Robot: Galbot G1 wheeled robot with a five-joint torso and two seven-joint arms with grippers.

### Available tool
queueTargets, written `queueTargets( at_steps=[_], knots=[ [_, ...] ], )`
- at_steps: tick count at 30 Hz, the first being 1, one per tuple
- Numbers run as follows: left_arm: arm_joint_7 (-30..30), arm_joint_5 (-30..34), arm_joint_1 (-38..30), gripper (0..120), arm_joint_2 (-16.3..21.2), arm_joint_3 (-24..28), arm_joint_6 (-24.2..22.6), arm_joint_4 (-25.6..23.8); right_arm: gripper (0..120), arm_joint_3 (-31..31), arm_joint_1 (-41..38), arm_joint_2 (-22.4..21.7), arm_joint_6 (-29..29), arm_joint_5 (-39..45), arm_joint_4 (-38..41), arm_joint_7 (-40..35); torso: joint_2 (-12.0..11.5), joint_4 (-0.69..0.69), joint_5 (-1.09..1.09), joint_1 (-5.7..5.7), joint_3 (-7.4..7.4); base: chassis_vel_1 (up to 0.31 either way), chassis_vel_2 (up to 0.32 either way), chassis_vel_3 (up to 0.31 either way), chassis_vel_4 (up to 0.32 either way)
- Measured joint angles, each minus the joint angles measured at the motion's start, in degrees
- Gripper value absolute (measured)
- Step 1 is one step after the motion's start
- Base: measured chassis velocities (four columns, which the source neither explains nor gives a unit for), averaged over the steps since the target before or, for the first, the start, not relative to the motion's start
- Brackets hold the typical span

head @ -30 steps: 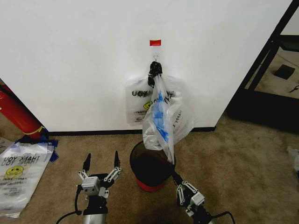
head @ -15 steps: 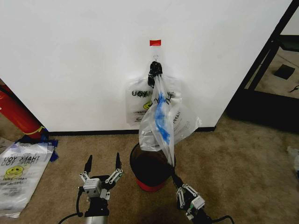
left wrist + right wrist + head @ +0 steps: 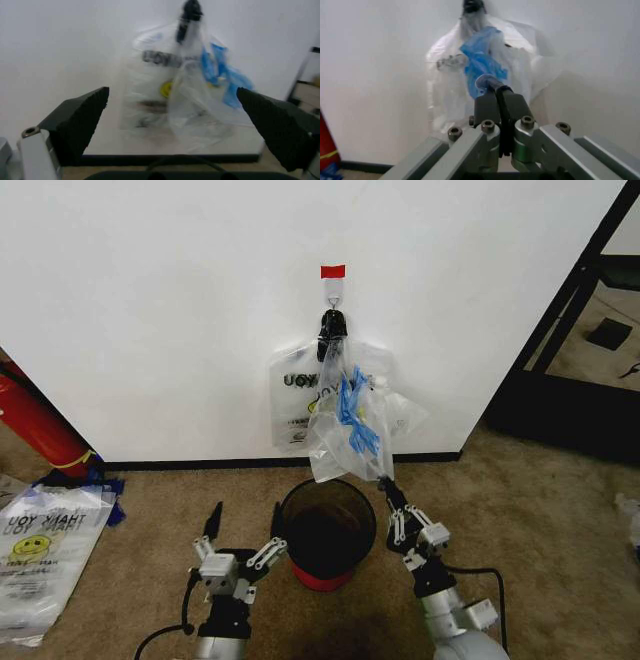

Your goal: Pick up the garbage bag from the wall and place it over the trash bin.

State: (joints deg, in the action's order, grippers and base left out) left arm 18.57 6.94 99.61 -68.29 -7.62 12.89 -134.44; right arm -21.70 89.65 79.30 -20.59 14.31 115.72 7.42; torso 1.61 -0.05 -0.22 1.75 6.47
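The bag (image 3: 345,415) is hanging from the black clip (image 3: 331,327) on the wall (image 3: 160,300), just under a red tape strip (image 3: 332,271), and it is drooping directly above the bin (image 3: 327,532) on the carpet (image 3: 540,510). The right claw (image 3: 386,485) is reaching up beside the bin's rim and is pinching the bag's lower edge; in the right wrist view its fingers (image 3: 492,105) are pressed together on a fold of film below the blue-tinted gusset. Gripping low there is probably meant to give a pull that draws the bag off the clip while keeping it over the bin's mouth. The left claw (image 3: 242,530) is hovering just beside the bin's other side with its fingers spread wide and holding nothing; its wrist view is framing the bag between the two pads, which suggests it is being lined up to take a second hold. The bag is not yet freed. A second printed bag (image 3: 45,555) is lying on the floor well to the left, near a red cylinder (image 3: 35,425)
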Motion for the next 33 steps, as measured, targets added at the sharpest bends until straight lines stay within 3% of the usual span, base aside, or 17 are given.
queueTargets(
  at_steps=[5, 7, 9, 12, 16, 21, 27, 33],
  knots=[
    [0.15, 11.77, -10.10, 100, 7.04, 3.68, -8.26, -2.01, 0, -0.24, 0.20, 0.61, 1.03, 0.05, 0.26, -0.86, 0.00, 0.00, -0.01, 0.00, 0.00, 0.000, 0.000, 0.000, 0.000],
    [0.21, 13.24, -11.91, 100, 8.17, 4.36, -9.27, -2.01, 0, -0.26, 0.47, 0.75, 1.04, -0.21, 0.30, -0.86, 0.00, -0.01, -0.02, 0.00, 0.00, 0.000, 0.000, 0.000, 0.000],
    [0.16, 18.22, -20.21, 100, 13.45, 8.35, -12.52, -0.77, 0, -0.34, 1.55, 1.78, 1.02, -1.51, 0.31, -0.89, 0.00, 0.00, -0.01, 0.00, 0.00, 0.000, 0.000, 0.000, 0.000],
    [-0.56, 19.43, -28.10, 100, 15.76, 12.11, -13.63, 3.05, 0, -0.60, 1.91, 2.52, 0.96, -2.14, 0.00, -1.06, 0.00, 0.02, -0.02, 0.00, 0.01, 0.000, 0.000, 0.000, 0.000],
    [-0.65, 21.54, -34.69, 97, 15.95, 14.32, -14.95, 5.72, 0, -0.74, 1.92, 2.97, 0.93, -2.42, -0.13, -1.18, 0.00, 0.00, -0.01, 0.00, 0.00, 0.000, 0.000, 0.000, 0.000],
    [0.10, 29.77, -47.53, 95, 14.56, 20.58, -17.37, 11.64, 0, -1.05, 2.26, 4.04, 0.90, -3.21, -0.35, -1.37, 0.00, 0.00, 0.01, 0.00, 0.00, 0.000, 0.000, 0.000, 0.000],
    [-0.18, 33.54, -52.52, 91, 13.25, 25.31, -17.68, 16.32, 0, -1.50, 2.70, 3.93, 0.71, -3.30, -0.21, -1.34, 0.00, 0.00, 0.00, 0.00, 0.00, 0.000, 0.000, 0.000, 0.000],
    [-0.52, 33.89, -54.63, 91, 12.45, 26.05, -17.11, 19.99, 0, -1.33, 2.68, 3.80, 0.71, -3.24, 0.17, -1.31, 0.00, 0.02, 0.00, -0.01, 0.00, 0.000, 0.000, 0.000, 0.000]
  ],
)
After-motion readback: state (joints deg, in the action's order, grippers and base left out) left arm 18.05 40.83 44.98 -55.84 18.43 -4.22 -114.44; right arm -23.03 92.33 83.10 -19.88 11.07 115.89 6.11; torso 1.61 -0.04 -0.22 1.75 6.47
